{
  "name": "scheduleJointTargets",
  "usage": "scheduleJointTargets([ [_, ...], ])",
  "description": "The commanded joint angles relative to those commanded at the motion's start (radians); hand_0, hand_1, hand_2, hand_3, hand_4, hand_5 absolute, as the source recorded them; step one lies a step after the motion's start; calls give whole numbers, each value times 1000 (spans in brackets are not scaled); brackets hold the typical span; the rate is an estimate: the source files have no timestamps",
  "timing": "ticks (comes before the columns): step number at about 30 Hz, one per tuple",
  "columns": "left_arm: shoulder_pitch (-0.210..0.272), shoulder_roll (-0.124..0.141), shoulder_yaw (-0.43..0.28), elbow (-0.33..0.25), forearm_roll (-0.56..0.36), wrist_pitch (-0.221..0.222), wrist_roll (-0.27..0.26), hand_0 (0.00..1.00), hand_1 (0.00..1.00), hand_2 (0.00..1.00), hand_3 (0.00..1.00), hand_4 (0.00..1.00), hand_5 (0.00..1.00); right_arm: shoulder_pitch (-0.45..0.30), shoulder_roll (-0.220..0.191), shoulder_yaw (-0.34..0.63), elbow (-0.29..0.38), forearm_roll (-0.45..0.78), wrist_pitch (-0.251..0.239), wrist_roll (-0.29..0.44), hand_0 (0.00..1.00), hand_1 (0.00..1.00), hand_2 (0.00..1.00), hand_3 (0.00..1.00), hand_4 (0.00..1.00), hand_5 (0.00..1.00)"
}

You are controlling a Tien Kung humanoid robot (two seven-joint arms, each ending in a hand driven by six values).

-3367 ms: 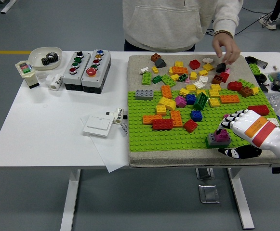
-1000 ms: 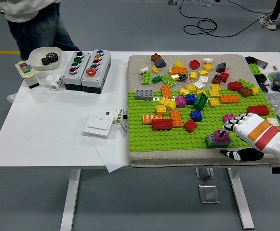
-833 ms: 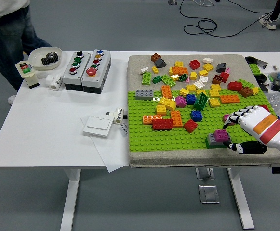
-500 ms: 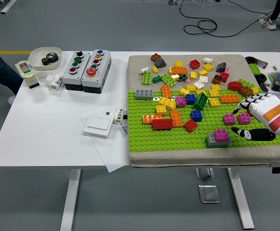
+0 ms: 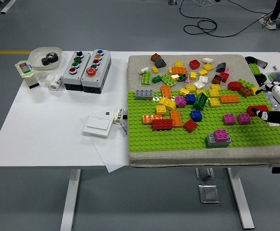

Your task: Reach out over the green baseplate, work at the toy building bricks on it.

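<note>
Right hand [image 5: 276, 103] at the green baseplate [image 5: 178, 137] edge, fingers apart, empty. Magenta brick sits on grey brick [image 5: 218, 138], near edge. We judge between placements; next needs another loose brick.

No text could be read: the small white roll [image 5: 118, 115] beside the white switch plate [image 5: 98, 125] carried dark print too tiny to make out.
</note>
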Motion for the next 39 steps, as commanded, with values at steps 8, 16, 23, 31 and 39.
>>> scheduleJointTargets([
  [8, -1, 0, 3, 0, -4, 0, -1, 599, 688, 654, 548, 565, 612, 17, 24, 0, -59, 78, 18, -11, 716, 719, 780, 740, 798, 463],
  [16, 0, 0, 4, -1, -5, 0, -1, 599, 687, 653, 550, 566, 612, -7, 41, -4, -69, 397, 133, 59, 798, 770, 813, 780, 859, 523],
  [23, 0, 1, 3, 0, -3, -1, -1, 600, 687, 653, 548, 566, 613, -24, 40, 32, -44, 696, 176, 107, 807, 778, 813, 803, 897, 573],
  [31, 1, 1, 5, 0, -4, -2, -1, 600, 687, 653, 549, 566, 612, -36, 41, 57, -40, 1028, 252, 93, 806, 782, 815, 817, 929, 640],
  [39, 2, 1, 7, 0, -11, -1, -2, 600, 687, 653, 548, 566, 612, -45, 43, 65, -38, 1367, 320, 92, 829, 796, 829, 832, 968, 717],
])
